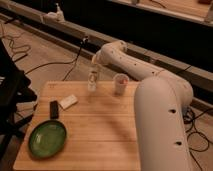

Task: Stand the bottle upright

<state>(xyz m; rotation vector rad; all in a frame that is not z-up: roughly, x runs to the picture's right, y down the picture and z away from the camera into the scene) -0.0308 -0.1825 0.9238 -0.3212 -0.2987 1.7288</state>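
My gripper (92, 80) is small, slim and whitish with a darker patch on its middle. It hangs in the air near the far edge of the wooden table (100, 130), left of the pale cup (120, 83). It is at the end of the white arm (130, 60) that reaches in from the right.
A flat white block (67, 102) and a small black object (54, 109) lie on the table's left part. A green plate (46, 138) sits at the front left corner. Cables run across the floor behind the table. A dark stand is at the far left.
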